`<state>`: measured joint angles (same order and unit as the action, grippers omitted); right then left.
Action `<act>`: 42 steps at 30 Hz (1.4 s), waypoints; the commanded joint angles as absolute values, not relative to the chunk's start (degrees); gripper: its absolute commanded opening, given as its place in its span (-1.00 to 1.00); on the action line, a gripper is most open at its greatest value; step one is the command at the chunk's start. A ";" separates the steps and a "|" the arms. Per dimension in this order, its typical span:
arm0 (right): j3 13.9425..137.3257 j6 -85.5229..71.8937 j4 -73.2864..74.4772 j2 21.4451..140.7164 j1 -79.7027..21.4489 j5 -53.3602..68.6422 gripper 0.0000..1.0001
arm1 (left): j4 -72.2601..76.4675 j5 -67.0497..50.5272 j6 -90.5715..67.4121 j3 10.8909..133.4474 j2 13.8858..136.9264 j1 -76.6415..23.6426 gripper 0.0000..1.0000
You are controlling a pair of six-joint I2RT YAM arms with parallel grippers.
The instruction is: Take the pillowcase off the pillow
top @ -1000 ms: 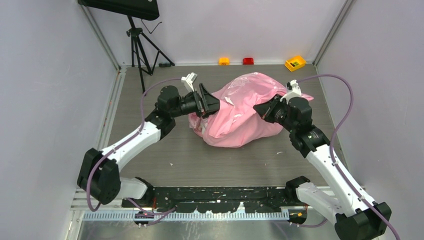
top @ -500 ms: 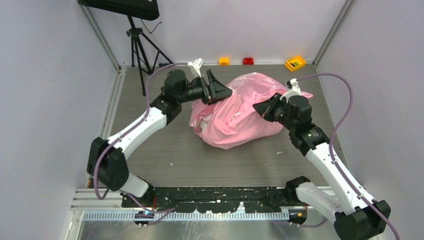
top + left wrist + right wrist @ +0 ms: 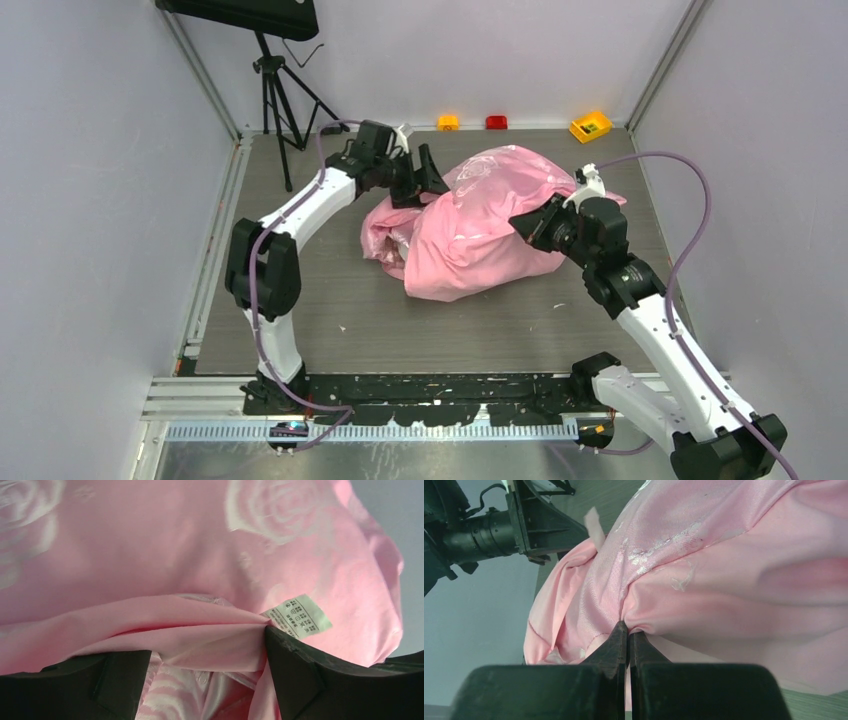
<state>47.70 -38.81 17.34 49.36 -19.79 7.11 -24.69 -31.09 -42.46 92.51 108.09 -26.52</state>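
Observation:
The pink satin pillowcase with pale roses lies bunched in a mound mid-table. The pillow is hidden inside it. My left gripper is at the mound's back-left top. In the left wrist view my left gripper is open, with a loose fold of the pillowcase lying between the spread jaws and a white care label by the right finger. My right gripper is at the mound's right side. In the right wrist view it is shut on a pinch of the pillowcase.
A black tripod stands at the back left. Small yellow, red and yellow-green objects sit along the back wall. Grey walls close in both sides.
My left arm has stretched out toward the back, carrying its gripper from the mound's left side down to its back-left top. The pillowcase's left edge has sagged outward. The right gripper has barely moved.

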 commanded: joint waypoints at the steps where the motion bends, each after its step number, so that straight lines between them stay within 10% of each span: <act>1: 48.51 -38.51 15.40 45.70 -19.93 1.83 -0.92 | -27.39 -31.72 -36.89 88.17 97.87 -25.40 0.70; 12: 49.46 -38.57 12.69 47.21 -19.80 0.53 -0.89 | -36.30 -14.51 -33.16 69.69 70.61 -25.31 0.72; 22: 51.82 -40.09 11.18 49.45 -19.82 1.15 -0.90 | -32.39 -20.50 -46.65 47.99 53.66 -25.31 0.18; 31: 52.65 -40.25 11.64 49.57 -19.84 2.78 -0.90 | 7.31 -24.70 -81.23 22.24 52.65 -25.42 0.21; 36: 53.22 -39.95 11.96 49.14 -19.86 5.73 -0.97 | 16.28 -29.22 -84.53 22.16 59.67 -25.53 0.63; 42: 52.46 -40.42 11.47 48.82 -19.95 6.89 -0.98 | 28.58 -28.30 -92.32 19.46 64.14 -25.59 0.66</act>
